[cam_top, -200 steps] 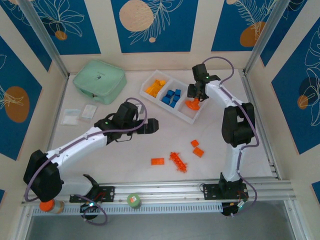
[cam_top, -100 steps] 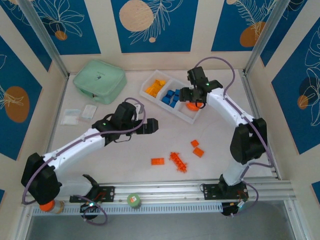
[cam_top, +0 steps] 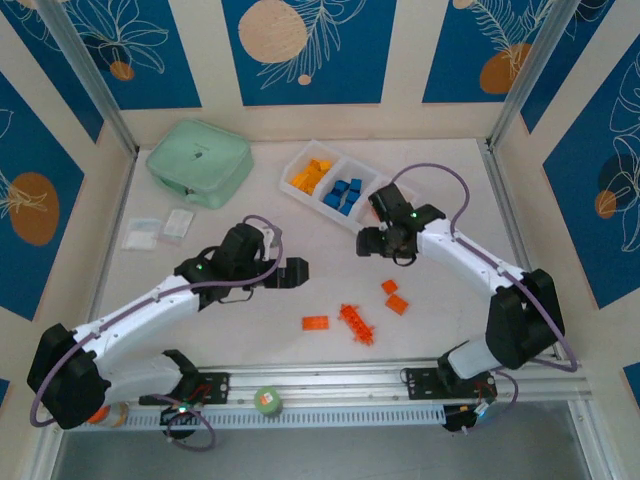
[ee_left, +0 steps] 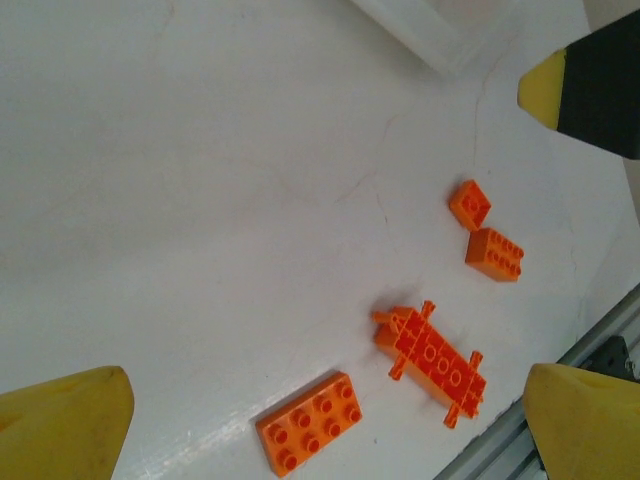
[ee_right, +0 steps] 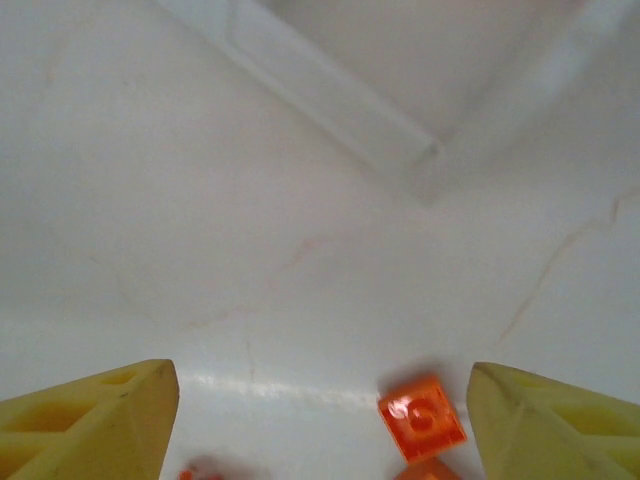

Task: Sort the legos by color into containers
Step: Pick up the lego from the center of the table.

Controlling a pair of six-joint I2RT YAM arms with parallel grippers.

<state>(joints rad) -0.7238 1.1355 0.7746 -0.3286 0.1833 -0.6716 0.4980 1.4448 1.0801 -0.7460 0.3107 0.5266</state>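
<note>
Where right hand gapes, orange-red lego just ahead.

Am working over white tabletop, faint cracks running across it. Cream walls carrying blue leaf-print panels are enclosing me. Aluminium posts rising at corners, aluminium rail running along near edge. Light falling evenly.

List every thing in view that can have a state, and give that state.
left gripper, open, empty.
right gripper, open, empty.
white tray, yellow-orange bricks in its left-end compartment, blue bricks in the middle one.
mint-green case, closed.
orange-red bricks, loose on the table, outside the tray.
</note>
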